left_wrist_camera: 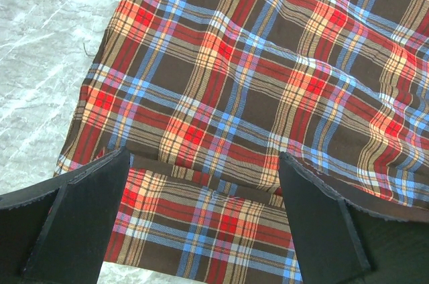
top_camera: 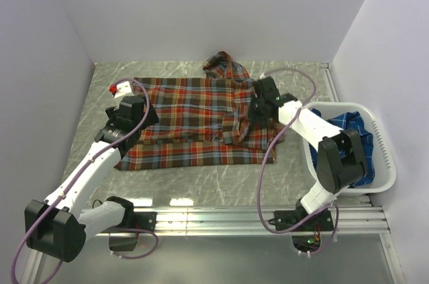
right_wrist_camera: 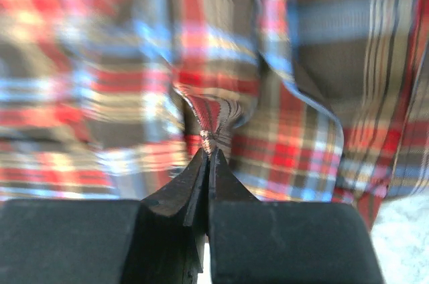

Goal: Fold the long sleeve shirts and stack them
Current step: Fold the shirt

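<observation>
The marbled desk (top_camera: 201, 187) carries the red-orange plaid shirt (top_camera: 194, 120), spread flat at its middle. At the right, a white basket (top_camera: 383, 157) holds the blue shirt (top_camera: 354, 128). The right pincer (right_wrist_camera: 208, 157) pinches a fold of red plaid; the left pincer (left_wrist_camera: 204, 163) gapes wide above that shirt's hem.

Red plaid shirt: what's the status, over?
Right gripper shut, pinching red plaid shirt. Left gripper open above its edge. Blue shirt in basket. Nothing blocking.

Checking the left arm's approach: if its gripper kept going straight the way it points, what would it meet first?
The red shirt: the left gripper, fingers open, frames a fold edge in it. Depth to the cloth is unclear.
</observation>
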Robot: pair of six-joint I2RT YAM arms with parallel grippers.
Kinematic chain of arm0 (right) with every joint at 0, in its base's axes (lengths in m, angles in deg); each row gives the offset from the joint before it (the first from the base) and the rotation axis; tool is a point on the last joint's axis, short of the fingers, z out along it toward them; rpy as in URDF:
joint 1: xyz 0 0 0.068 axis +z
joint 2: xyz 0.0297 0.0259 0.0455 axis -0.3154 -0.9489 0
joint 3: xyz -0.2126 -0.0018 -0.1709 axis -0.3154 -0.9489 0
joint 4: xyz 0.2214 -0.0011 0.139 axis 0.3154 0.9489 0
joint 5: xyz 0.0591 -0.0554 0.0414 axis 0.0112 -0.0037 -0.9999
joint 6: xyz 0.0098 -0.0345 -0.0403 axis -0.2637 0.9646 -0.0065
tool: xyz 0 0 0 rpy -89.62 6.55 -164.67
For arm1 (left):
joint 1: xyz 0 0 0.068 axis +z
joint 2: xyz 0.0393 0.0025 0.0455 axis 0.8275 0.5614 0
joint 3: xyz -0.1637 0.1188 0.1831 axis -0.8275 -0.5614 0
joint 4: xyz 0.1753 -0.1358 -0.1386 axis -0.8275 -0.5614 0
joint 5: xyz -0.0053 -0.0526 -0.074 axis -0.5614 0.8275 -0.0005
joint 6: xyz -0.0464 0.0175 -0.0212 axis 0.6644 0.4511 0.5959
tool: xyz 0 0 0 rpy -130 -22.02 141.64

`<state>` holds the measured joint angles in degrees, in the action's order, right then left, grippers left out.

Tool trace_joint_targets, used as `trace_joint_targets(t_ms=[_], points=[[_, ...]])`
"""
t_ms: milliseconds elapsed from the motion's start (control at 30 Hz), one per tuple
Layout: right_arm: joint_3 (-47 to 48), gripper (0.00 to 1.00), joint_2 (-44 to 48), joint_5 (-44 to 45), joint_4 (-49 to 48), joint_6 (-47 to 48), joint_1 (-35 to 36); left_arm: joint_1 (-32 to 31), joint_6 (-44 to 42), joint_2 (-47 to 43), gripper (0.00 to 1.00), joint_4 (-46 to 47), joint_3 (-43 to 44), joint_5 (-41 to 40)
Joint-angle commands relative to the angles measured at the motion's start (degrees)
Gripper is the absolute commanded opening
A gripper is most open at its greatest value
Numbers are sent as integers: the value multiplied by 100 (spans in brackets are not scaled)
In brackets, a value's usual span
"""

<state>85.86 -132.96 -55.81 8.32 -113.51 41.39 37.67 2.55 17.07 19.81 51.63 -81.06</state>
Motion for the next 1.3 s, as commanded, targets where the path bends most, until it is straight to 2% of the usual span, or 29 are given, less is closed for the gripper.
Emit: trace_joint_targets(t_ms=[0,200,500,1000,1133,1267], points=[[1253,0,-28,335,298,85,20,42,-115,11,99,92,183,83],[2757,0,-695,608,782,-30,11,42,-88,38,99,22,209,65],[3541,0,-1162,-24,36,128,72,42,-71,-41,99,40,183,127],[5000,0,-2119,-658,-185,849,415,42,-44,-68,99,57,148,136],[5090,0,-2305,-641,-35,788,529,42,-53,-41,99,57,156,153],[4634,0,-2182,-465,87,340,600,42,-53,-6,99,39,165,162]])
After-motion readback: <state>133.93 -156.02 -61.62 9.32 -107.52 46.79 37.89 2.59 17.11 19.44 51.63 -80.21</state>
